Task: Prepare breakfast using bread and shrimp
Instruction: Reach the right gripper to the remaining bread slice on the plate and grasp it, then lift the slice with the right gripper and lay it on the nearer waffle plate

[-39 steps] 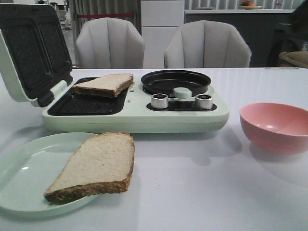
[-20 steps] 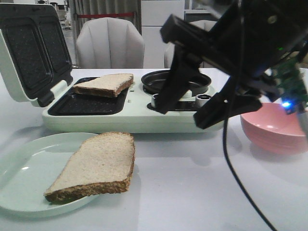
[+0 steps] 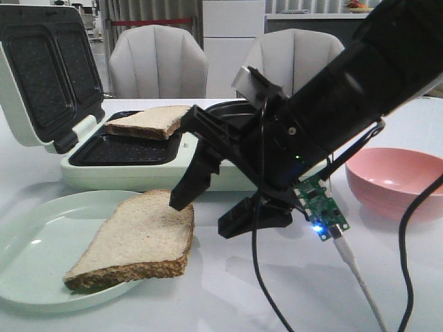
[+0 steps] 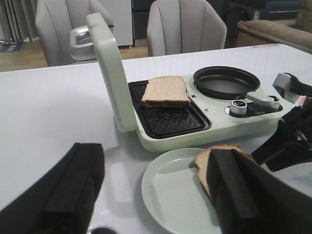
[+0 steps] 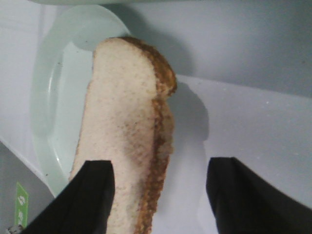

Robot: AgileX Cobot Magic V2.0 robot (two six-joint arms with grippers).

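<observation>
One bread slice point(image 3: 138, 238) lies on a pale green plate point(image 3: 34, 249), its right part hanging over the rim. A second bread slice point(image 3: 149, 121) rests tilted on the far grill well of the open sandwich maker point(image 3: 208, 169). My right gripper point(image 3: 208, 213) is open and low over the table at the plated slice's right edge. In the right wrist view the crust edge point(image 5: 161, 146) runs between the fingers, one over the crumb, one over bare table. My left gripper point(image 4: 156, 195) is open off to the near side of the plate point(image 4: 170, 190), holding nothing. No shrimp is in view.
A pink bowl point(image 3: 398, 180) stands at the right; its inside is partly hidden. The maker's lid point(image 3: 41, 76) stands open at the left, and a black round pan point(image 4: 226, 83) with two knobs sits on its right half. Two chairs stand behind the table.
The right arm, absent a second ago, came in from the upper right and swept down and left to the plated slice. Both slices stay where they were.
</observation>
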